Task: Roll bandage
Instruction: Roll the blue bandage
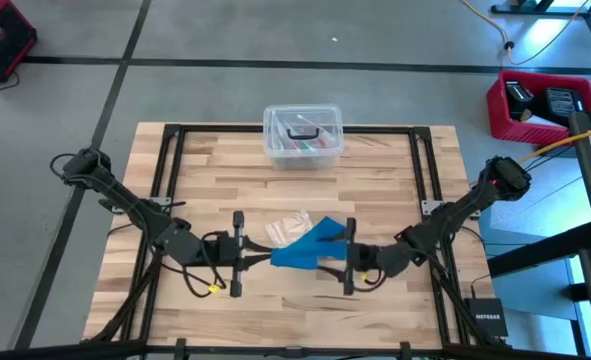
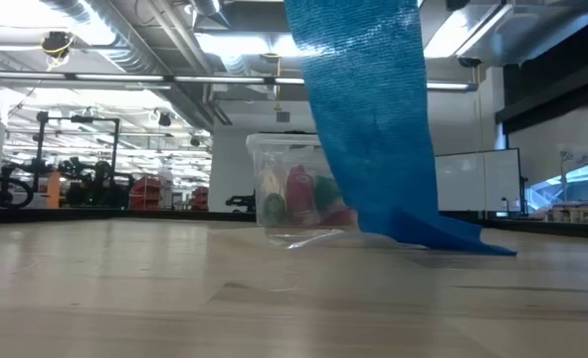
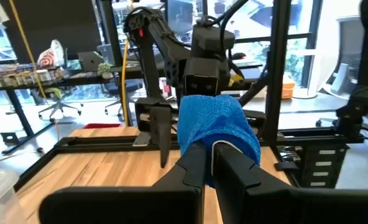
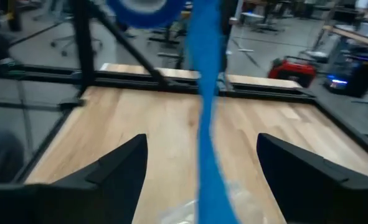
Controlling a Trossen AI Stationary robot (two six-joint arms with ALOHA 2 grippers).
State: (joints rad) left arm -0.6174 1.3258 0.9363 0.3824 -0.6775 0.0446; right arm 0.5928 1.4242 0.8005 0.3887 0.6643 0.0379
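Note:
The bandage [image 1: 305, 246] is a bright blue band with one end wound into a loose roll [image 3: 216, 122]. My left gripper [image 3: 212, 163] is shut on that roll, above the middle of the table's near part. From the roll the band [image 2: 368, 119] hangs down, and its lower end [image 2: 443, 235] lies on the wood. My right gripper [image 4: 202, 168] faces the left one from the table's right side. It is open, with one finger on either side of the hanging band [image 4: 207, 124], touching nothing. My left gripper pinches the wound end of the bandage [image 3: 203, 144] between its two fingers. The fingers lie level and come from the table's left side. The roll bulges past the fingertips and is lifted clear. The band hangs slack below it, its lower end on the table.
A small clear plastic bag [image 1: 289, 228] lies on the wood just beyond the bandage. A clear lidded box [image 1: 303, 135] with coloured things inside stands at the table's far edge, in the middle. Black frame rails [image 1: 165, 180] run along the table's left, right and far sides.

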